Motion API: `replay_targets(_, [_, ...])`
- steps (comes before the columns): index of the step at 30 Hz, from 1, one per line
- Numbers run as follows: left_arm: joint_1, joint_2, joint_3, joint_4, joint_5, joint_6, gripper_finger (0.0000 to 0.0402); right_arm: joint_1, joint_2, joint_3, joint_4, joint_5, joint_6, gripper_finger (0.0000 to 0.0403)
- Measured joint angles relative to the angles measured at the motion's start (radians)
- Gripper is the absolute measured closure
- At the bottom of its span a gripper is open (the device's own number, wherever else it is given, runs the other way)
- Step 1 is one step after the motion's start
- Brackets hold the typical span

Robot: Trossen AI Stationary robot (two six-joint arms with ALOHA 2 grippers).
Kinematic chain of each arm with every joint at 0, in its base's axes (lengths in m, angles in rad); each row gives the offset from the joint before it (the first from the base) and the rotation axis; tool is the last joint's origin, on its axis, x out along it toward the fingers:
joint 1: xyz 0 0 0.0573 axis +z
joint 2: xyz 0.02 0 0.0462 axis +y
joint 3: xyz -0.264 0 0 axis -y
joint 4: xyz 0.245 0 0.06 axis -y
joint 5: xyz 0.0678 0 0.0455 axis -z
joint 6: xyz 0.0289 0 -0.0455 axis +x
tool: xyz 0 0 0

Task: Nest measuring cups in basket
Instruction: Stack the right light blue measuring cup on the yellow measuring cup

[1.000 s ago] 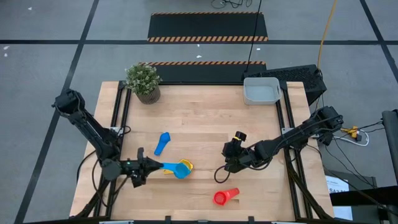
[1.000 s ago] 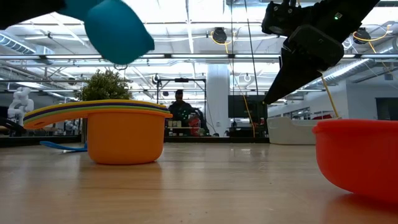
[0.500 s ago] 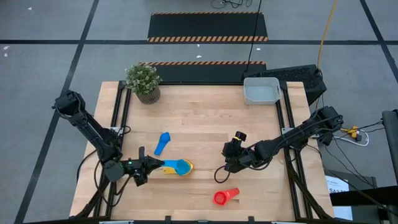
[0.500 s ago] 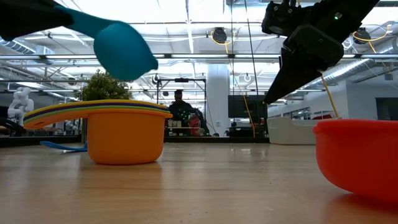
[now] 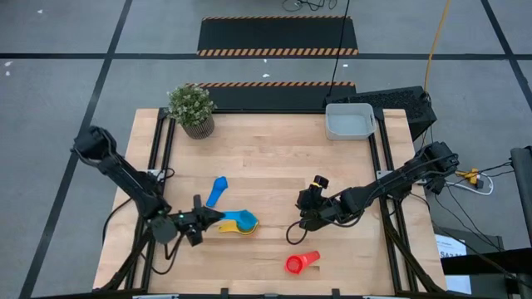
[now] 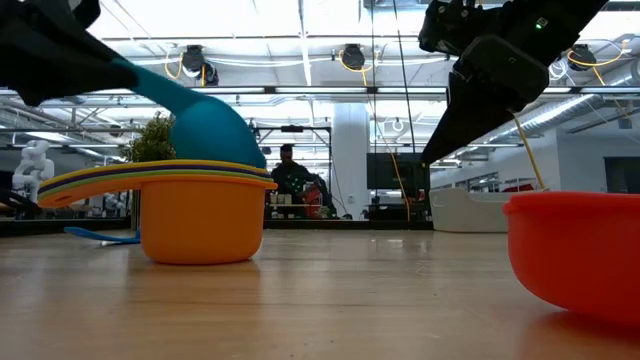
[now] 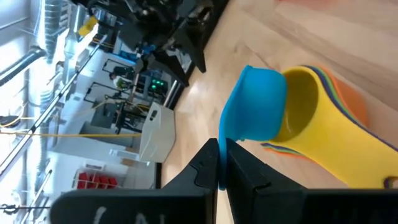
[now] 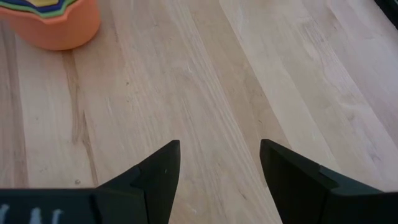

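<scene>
Glossy plastic measuring cups (image 6: 190, 205), smooth light wood table (image 5: 274, 158)

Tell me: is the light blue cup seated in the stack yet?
Not yet. The light blue cup is tilted, partly inside the stack, held by the left gripper.

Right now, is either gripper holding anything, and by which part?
The left gripper holds a light blue measuring cup by its handle, bowl over the nested stack. The right gripper is open and holds nothing.
</scene>
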Motion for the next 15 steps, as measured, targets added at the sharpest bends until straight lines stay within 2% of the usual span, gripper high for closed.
replay_targets(9, [0.008,0.012,0.000,0.017,0.001,-0.029,0.0376,0.000,0.000,0.000,-0.002,0.000,0.000,0.0190])
replay_targets(15, [-0.001,0.012,0.000,0.026,0.017,-0.213,0.0366,0.000,0.000,0.000,-0.002,0.000,-0.004,0.0190])
